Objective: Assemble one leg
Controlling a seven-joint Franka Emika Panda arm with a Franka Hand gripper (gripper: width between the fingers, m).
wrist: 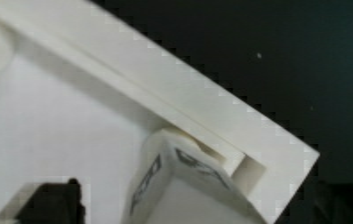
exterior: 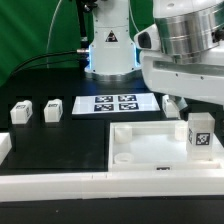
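Observation:
One leg (exterior: 199, 135), a stubby white post with a marker tag, stands upright at the corner of the white tray (exterior: 140, 148) on the exterior view's right. In the wrist view this leg (wrist: 187, 185) sits at the tray's corner socket, inside the raised rim (wrist: 155, 75). My gripper (wrist: 199, 215) is over the leg with its jaws apart. Two dark fingers show, and the left one has bare tray between it and the leg. The arm's white hand (exterior: 190, 85) hangs just above the leg in the exterior view, where its fingers are hidden.
Two more legs (exterior: 20, 112) (exterior: 52, 109) lie on the black table at the exterior view's left. Another small white piece (exterior: 172, 103) is partly hidden under the arm. The marker board (exterior: 110, 103) lies behind the tray. A white barrier (exterior: 50, 182) runs along the front.

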